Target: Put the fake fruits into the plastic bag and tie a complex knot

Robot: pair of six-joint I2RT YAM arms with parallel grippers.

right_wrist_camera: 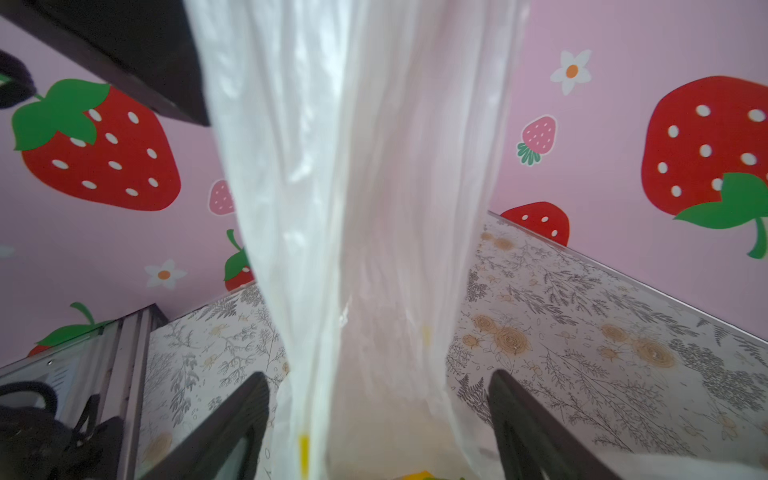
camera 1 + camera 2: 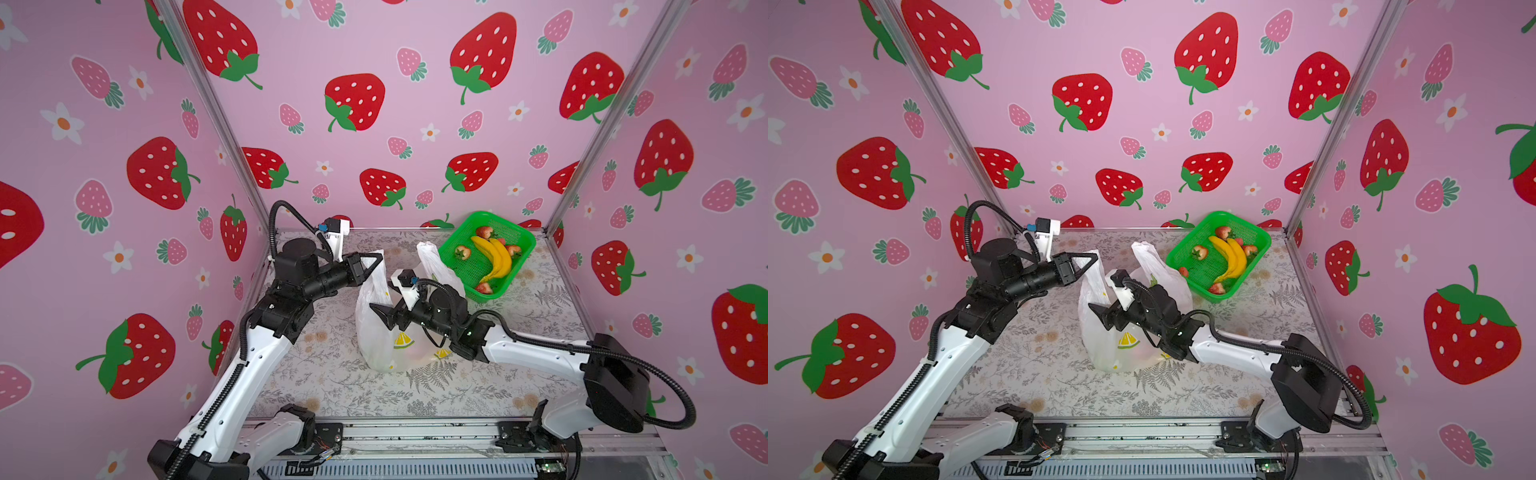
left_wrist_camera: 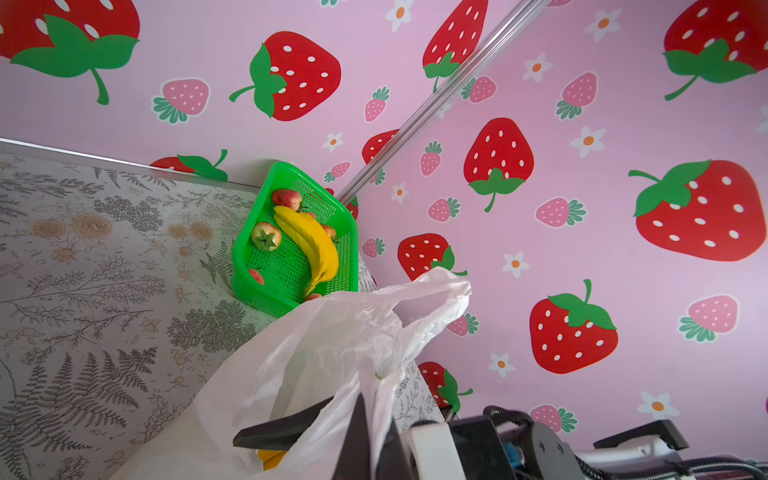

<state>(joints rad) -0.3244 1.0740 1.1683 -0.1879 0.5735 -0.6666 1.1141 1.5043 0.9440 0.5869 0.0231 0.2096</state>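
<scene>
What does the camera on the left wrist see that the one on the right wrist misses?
Only the left wrist view shows the green basket against the pink wall, holding bananas and strawberries, and the left gripper shut on a handle of the plastic bag.

The right wrist view shows the right gripper, open, with a hanging fold of the bag between its dark fingers.

Both show the white bag, the leafy tablecloth and the strawberry wallpaper.
</scene>
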